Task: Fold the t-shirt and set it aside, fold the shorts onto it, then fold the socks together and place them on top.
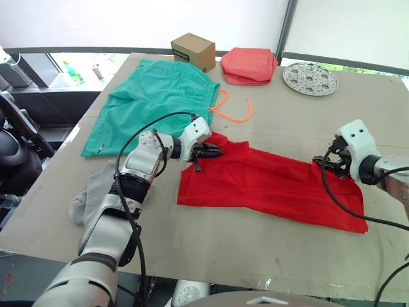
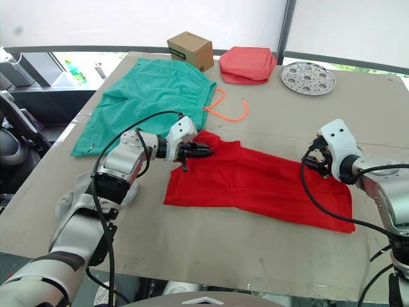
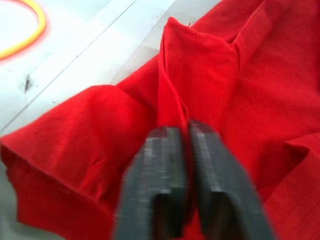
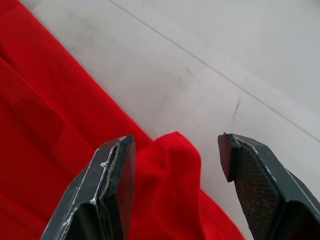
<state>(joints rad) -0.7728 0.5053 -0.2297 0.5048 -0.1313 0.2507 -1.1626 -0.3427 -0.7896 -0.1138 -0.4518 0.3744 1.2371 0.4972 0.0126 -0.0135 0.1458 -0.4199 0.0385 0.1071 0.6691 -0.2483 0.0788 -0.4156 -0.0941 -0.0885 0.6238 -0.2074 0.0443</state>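
I see the desk (image 1: 268, 256) carrying everything. The shorts (image 1: 153, 102) lie spread flat at the far left, their orange cord (image 1: 233, 114) trailing toward the middle. The shirt (image 1: 275, 185) lies across the centre of the desk as a long folded strip running from my left claw to my right one. The socks (image 1: 96, 188) sit at the near left edge, partly under my left arm. At the far edge I see a pink cloth stack (image 1: 249, 65), with a cardboard box (image 1: 193, 51) to its left and a perforated metal disc (image 1: 310, 78) to its right. My left claw (image 3: 184, 165) is clenched on a raised fold at the shirt's left end. My right claw (image 4: 175, 150) is spread wide, its fingers straddling a bump of red fabric at the shirt's right edge.
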